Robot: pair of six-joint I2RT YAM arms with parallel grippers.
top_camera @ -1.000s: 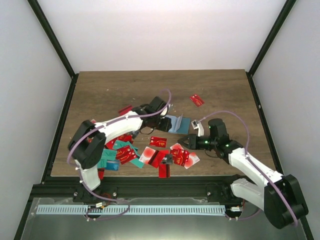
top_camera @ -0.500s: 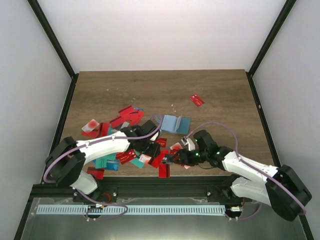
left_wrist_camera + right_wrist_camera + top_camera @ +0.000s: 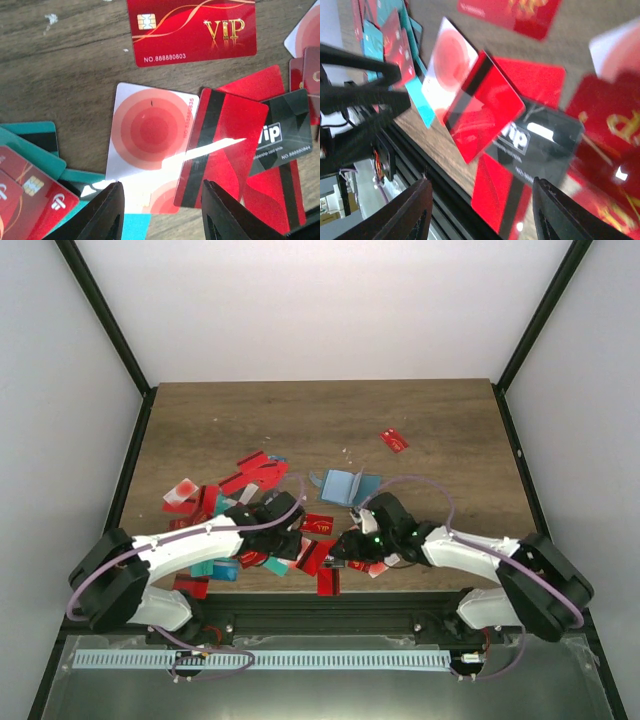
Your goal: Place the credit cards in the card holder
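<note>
Credit cards (image 3: 318, 523) are lying scattered across the lower centre and left of the top view, and the card holder (image 3: 345, 486) is lying unfolded just above them, apart from both grippers. Left gripper (image 3: 161, 210) is hovering, jaws parted and empty, over a white card with red circles (image 3: 150, 130). Right gripper (image 3: 480, 200) is hanging wide and empty over a red striped card (image 3: 485, 112) and a dark VIP card (image 3: 535, 140).

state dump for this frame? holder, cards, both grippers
card holder: lying open, beyond the pile
credit cards: scattered near the front edge; lone red card apart, further back, right of centre
left gripper: open, empty, above white card
right gripper: open, empty, above red striped card
note: both grippers close together over the same pile
</note>
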